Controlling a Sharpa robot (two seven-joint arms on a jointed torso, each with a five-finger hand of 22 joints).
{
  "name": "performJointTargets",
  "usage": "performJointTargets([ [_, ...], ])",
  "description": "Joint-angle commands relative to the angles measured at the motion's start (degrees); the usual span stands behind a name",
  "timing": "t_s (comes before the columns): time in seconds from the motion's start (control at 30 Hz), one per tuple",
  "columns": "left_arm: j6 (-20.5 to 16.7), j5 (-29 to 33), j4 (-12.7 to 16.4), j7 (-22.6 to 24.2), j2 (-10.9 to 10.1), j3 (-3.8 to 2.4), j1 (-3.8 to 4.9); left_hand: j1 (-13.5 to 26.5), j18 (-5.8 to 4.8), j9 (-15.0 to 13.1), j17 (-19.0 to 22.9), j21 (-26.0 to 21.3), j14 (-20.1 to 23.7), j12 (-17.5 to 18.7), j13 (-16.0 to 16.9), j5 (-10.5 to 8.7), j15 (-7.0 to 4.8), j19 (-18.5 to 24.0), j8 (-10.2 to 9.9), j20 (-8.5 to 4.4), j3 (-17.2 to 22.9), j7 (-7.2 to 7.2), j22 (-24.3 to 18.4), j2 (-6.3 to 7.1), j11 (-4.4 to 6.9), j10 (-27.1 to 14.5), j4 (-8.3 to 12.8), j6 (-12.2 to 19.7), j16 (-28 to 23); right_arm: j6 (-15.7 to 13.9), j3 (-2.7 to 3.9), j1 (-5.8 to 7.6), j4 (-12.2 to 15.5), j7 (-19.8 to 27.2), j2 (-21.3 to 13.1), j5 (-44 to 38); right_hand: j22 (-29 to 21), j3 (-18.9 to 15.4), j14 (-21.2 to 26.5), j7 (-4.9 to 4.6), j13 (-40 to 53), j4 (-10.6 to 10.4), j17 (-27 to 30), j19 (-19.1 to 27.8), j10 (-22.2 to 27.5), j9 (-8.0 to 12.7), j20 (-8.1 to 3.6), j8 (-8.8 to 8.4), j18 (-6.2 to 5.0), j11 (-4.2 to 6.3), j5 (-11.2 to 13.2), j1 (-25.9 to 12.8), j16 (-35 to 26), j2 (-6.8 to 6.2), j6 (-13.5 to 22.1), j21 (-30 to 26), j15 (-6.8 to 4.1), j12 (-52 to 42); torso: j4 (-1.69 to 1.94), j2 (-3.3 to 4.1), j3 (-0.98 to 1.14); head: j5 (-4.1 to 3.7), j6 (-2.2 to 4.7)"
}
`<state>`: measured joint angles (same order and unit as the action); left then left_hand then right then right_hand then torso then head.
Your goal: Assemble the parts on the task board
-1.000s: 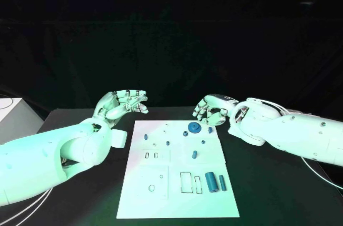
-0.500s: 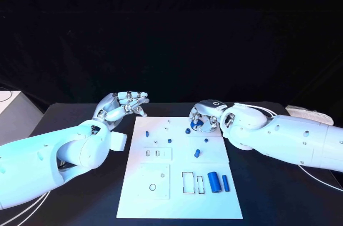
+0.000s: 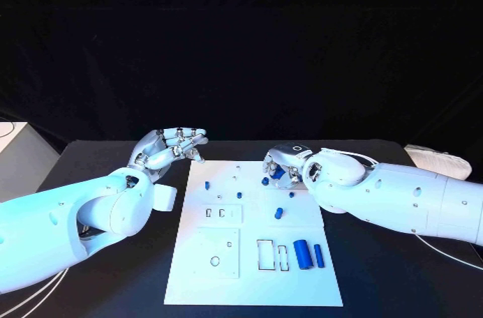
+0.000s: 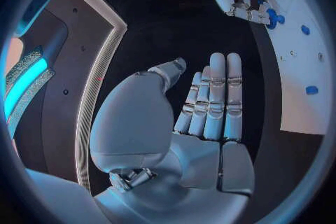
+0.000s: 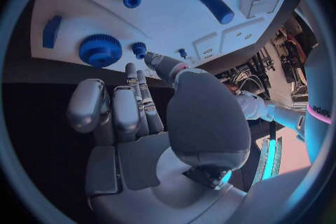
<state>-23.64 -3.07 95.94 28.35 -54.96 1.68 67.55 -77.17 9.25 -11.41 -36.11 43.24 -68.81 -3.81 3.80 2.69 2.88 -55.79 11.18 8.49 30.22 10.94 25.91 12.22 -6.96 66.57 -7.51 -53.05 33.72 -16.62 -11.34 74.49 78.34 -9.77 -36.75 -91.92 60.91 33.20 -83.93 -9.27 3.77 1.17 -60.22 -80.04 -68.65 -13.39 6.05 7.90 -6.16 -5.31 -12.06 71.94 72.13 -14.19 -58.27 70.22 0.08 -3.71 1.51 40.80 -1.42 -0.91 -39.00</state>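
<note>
The white board lay in the middle of the black surface, as before. Right hand had moved further left over the board's far right corner since the earlier frames and now hung above the blue gear; the gear is partly visible between its fingers in the head view. Its fingers were bent down towards the thumb, nothing in them. Left hand stayed just off the board's far left corner, fingers straight and side by side, palm bare, holding nothing. Small blue pegs stood in the far half of the board. Two blue cylinders lay at the near right, beside a rectangular slot. These parts had not moved.
</note>
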Motion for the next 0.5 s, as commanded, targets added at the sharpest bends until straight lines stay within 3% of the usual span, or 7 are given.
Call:
performJointTargets([
  [0.03,1.18,0.18,0.12,0.01,-0.04,-0.09,0.09,0.48,1.02,-0.08,-0.05,0.29,0.39,0.17,0.09,0.22,0.07,0.36,-0.05,-0.12,0.27,0.27,0.05,0.05,-0.30,0.04,0.15,-0.24,0.37,1.06,-0.02,-0.12,-0.26,-1.05,0.30,-1.85,0.12,-0.15,-1.86,0.03,0.04,-0.37,-0.14,-0.56,0.57,-0.11,0.04,-0.21,0.86,-0.06,0.37,0.11,0.48,-0.57,0.38,0.25,0.27,0.21,0.08,0.33,-0.03,0.13,-0.08],
  [0.5,1.37,0.50,0.04,-0.23,-0.16,-0.20,0.12,0.61,1.02,-0.08,-0.19,0.50,0.57,0.16,0.10,0.22,0.11,0.53,-0.10,-0.08,0.28,0.28,0.20,0.06,-0.33,-0.04,0.19,-0.16,0.48,1.61,-0.05,-0.25,-0.96,-0.91,1.55,-1.98,0.49,-0.12,-1.76,-0.01,0.11,-0.67,-0.42,-0.62,0.72,-0.30,0.08,-0.07,0.90,-0.08,0.29,0.11,0.95,-0.31,0.15,0.51,0.29,0.11,0.12,0.83,-0.09,0.19,-0.14],
])
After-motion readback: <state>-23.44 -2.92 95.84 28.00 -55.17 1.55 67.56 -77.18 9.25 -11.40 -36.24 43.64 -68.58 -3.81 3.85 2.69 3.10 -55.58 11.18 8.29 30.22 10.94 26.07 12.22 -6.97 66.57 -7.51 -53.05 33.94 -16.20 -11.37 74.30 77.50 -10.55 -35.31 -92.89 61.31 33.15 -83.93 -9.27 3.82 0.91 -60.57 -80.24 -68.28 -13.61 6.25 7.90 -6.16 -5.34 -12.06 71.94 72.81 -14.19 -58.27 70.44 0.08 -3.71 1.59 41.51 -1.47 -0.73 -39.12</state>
